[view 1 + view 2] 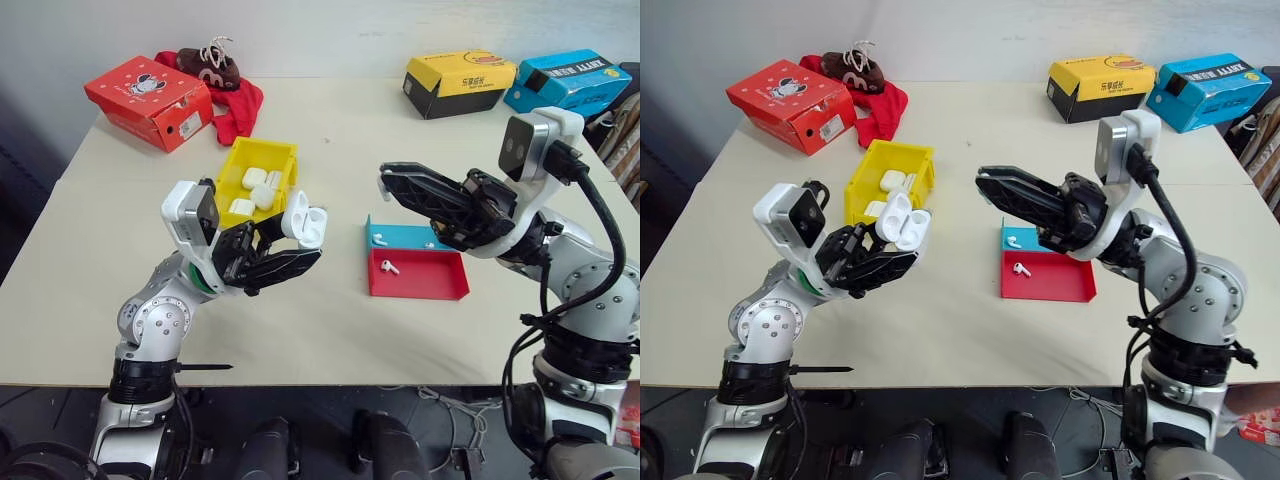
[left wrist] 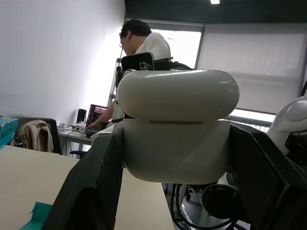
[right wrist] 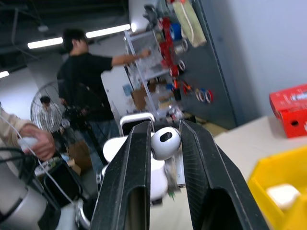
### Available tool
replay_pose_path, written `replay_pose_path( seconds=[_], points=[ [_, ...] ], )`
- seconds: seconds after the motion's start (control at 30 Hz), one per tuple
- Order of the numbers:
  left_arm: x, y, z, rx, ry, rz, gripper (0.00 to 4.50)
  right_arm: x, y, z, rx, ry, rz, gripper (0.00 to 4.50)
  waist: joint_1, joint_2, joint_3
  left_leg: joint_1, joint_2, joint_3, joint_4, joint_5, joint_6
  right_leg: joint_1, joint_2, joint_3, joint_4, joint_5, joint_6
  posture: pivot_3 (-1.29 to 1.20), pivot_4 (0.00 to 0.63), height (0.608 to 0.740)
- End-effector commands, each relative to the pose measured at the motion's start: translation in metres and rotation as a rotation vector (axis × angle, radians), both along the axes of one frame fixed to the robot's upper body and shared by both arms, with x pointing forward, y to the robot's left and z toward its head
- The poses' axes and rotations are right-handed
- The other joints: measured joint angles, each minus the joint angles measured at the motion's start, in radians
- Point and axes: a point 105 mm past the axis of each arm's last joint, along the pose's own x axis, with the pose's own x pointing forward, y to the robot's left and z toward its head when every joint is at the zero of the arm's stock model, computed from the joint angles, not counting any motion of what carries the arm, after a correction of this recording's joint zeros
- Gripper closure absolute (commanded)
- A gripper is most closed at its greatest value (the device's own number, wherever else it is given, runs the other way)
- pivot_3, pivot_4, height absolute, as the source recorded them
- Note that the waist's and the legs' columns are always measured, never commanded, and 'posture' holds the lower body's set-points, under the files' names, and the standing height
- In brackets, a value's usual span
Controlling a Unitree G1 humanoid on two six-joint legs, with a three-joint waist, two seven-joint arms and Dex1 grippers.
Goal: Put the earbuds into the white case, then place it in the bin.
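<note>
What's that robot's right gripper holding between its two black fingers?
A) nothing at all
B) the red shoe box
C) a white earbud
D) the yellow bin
C: the right wrist view shows a white earbud pinched between the right gripper's fingers, raised above the table toward the open white case clamped in the left gripper.
</note>
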Motion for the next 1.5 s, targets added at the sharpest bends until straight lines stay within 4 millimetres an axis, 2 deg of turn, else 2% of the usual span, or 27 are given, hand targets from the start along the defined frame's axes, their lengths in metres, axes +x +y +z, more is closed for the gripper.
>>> replay_pose_path(
  seconds=[0.03,0.27,0.63,1.13,1.47,1.5],
  points=[
    [-0.003,-0.003,0.008,-0.019,-0.034,-0.021,1.7,-0.015,0.011,0.013,0.03,-0.074,0.031,3.64,-0.001,0.0,0.0,0.0,0.0,0.0,0.0,0.0,0.0,0.0,0.001,0.0,0.0,0.0,0.0,0.0,0.15,0.74],
    [-0.004,-0.007,0.007,-0.02,-0.034,-0.03,1.7,-0.018,0.024,0.015,0.057,-0.086,0.054,3.64,-0.001,0.0,0.0,0.0,0.0,0.0,0.0,0.0,0.0,0.0,0.003,0.0,0.0,0.0,0.0,0.0,0.15,0.74],
    [-0.006,-0.011,0.009,-0.045,-0.021,-0.026,1.7,-0.019,0.034,0.005,0.029,-0.061,0.093,3.64,-0.001,0.0,0.0,0.0,0.0,0.0,0.0,0.0,0.0,0.0,0.002,0.0,0.0,0.0,0.0,0.0,0.15,0.74],
    [-0.008,-0.011,0.009,-0.05,-0.05,-0.014,1.7,-0.006,0.032,-0.017,0.004,-0.029,0.018,3.64,-0.001,0.0,0.0,0.0,0.001,0.0,0.0,0.0,0.0,0.0,0.001,0.0,-0.001,0.0,0.0,0.0,0.15,0.74],
    [-0.006,-0.01,0.011,-0.058,-0.058,-0.007,1.7,-0.01,0.031,-0.03,-0.048,0.01,0.06,3.64,-0.001,0.0,0.0,0.0,0.001,0.0,0.0,0.0,0.0,0.0,-0.001,0.0,-0.002,0.0,0.0,0.0,0.15,0.74],
    [-0.006,-0.01,0.011,-0.057,-0.059,-0.006,1.7,-0.011,0.03,-0.029,-0.05,0.013,0.065,3.24,-0.001,0.0,0.0,0.0,0.001,0.0,0.0,0.0,0.0,0.0,-0.001,0.0,-0.002,0.0,0.0,0.0,0.15,0.74]
  ],
)
